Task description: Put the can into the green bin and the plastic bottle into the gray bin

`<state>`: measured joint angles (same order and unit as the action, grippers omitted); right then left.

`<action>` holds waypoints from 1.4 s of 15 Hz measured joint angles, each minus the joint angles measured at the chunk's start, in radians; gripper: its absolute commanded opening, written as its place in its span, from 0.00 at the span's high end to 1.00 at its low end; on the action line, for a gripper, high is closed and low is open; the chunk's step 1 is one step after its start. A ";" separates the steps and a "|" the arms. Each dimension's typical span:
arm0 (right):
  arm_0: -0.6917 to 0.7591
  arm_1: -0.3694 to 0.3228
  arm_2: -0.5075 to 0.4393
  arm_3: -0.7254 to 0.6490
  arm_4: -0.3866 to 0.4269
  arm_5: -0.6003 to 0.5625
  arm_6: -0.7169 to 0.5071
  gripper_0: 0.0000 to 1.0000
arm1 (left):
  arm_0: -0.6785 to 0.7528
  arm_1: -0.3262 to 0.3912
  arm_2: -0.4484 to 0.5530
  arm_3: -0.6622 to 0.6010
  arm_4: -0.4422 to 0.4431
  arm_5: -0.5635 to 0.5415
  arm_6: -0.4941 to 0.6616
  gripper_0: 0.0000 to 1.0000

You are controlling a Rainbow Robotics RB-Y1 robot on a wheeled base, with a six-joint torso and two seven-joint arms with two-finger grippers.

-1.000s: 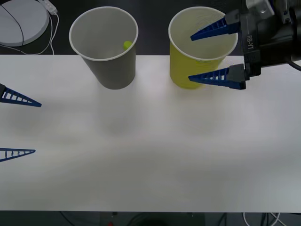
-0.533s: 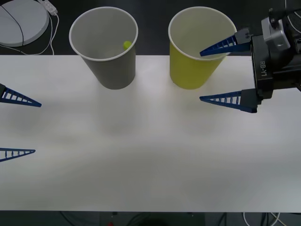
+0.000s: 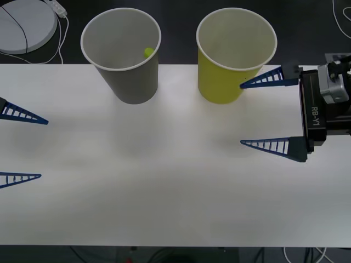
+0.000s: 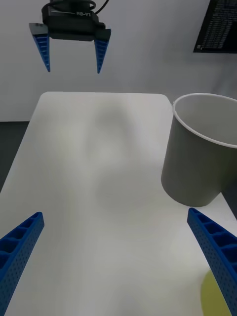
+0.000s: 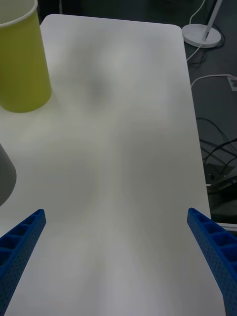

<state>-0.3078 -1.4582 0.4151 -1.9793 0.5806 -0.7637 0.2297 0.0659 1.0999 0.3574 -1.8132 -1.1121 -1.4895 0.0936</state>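
In the front view, the gray bin [image 3: 122,53] stands at the upper left of centre on the white surface [image 3: 164,181], and a lime-green cap, the plastic bottle [image 3: 148,52], shows inside it at the right, by the near edge. The green bin [image 3: 235,53] stands just beside it, to the upper right of centre, the two cups apart. The right tool [image 3: 241,114] sits at the right edge of the frame, its blue fingers spread wide apart, the upper fingertip close to the green bin's side; nothing is between them. The left tool [image 3: 44,149] rests at the left edge, its fingers also apart and empty, well away from both cups.
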 measured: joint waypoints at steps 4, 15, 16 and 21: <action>0.081 -0.042 -0.003 -0.024 -0.086 -0.002 0.151 0.00 | 0.000 0.000 0.000 0.000 0.000 0.000 0.000 0.00; 0.340 -0.053 -0.211 -0.024 -0.088 -0.193 0.240 0.00 | 0.000 0.000 0.000 0.000 0.000 0.000 0.000 0.00; 0.340 -0.051 -0.215 -0.007 -0.085 -0.219 0.243 0.00 | 0.000 0.000 0.000 0.000 0.000 0.000 0.000 0.00; 0.348 -0.037 -0.237 0.051 -0.064 -0.280 0.240 0.00 | 0.000 0.000 0.000 0.000 0.000 0.000 0.000 0.00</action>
<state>0.0400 -1.4954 0.1781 -1.9283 0.5164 -1.0440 0.4693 0.0660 1.0999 0.3574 -1.8132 -1.1121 -1.4895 0.0936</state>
